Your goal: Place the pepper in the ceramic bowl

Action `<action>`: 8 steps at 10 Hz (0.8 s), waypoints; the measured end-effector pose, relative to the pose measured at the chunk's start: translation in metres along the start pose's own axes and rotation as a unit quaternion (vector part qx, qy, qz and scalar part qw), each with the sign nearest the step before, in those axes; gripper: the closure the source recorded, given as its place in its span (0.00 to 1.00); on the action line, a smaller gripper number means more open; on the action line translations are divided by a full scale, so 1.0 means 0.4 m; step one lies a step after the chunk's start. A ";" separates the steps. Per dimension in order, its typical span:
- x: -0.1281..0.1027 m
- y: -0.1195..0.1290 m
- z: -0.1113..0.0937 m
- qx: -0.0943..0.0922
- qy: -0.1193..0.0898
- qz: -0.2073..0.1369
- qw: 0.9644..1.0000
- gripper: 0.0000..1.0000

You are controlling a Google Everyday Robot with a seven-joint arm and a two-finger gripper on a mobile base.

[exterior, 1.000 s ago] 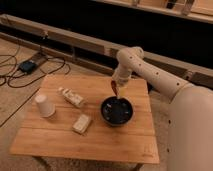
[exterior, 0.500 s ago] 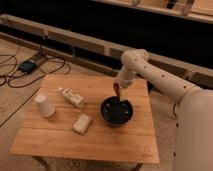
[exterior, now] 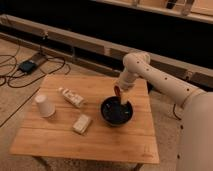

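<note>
Bench (exterior: 60, 142): wooden, slatted. Bowl (exterior: 117, 111): black, glossy, right of centre. Tool (exterior: 118, 92): hangs at the bowl's far rim, pointing down, clamped on the pepper (exterior: 117, 93), a small red shape at its tip just above the rim. Held there, by judgement, so a release drops it inside the bowl. Cup (exterior: 45, 105): white, upturned, at the left. Packet (exterior: 71, 97): pale, lying slantwise near centre. Block (exterior: 82, 123): pale, near the front, clear of the bowl.

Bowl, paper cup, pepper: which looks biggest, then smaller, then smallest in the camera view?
1. Black bowl
2. White paper cup
3. Red pepper, smallest, at the claw over the bowl's far rim.
</note>
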 end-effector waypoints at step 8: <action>0.004 0.002 0.002 0.000 0.001 -0.001 1.000 1.00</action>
